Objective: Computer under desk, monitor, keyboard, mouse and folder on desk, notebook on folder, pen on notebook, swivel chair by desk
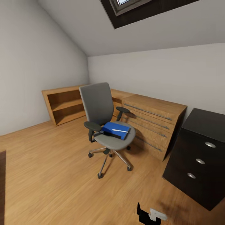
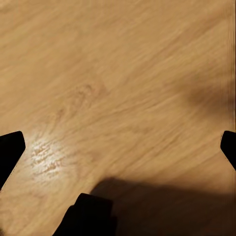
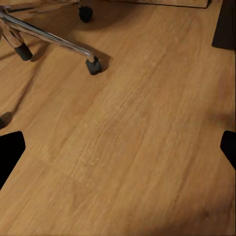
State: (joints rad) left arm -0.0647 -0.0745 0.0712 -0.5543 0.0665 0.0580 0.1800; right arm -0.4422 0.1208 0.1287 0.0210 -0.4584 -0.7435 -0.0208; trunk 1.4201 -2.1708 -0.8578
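The swivel chair point(image 1: 99, 106), with grey back and seat, stands mid-room on the wood floor, its seat turned toward me. The blue folder point(image 1: 116, 129) lies on the seat, a thin pale streak on its top and a dark flat thing point(image 1: 107, 133) sticking out under its near edge. The desk's black drawer block point(image 1: 200, 156) with round silver knobs stands at the right. My left gripper point(image 2: 118, 147) hangs open over bare floor. My right gripper point(image 3: 118, 147) is open above the floor near the chair's chrome base point(image 3: 49, 37). The computer, monitor and keyboard are out of view.
A light wooden drawer cabinet point(image 1: 153, 122) stands behind the chair against the far wall, and an open wooden shelf point(image 1: 64, 104) sits in the corner. A black and grey part of the robot point(image 1: 150, 215) shows at the bottom edge. Open floor lies left of the chair.
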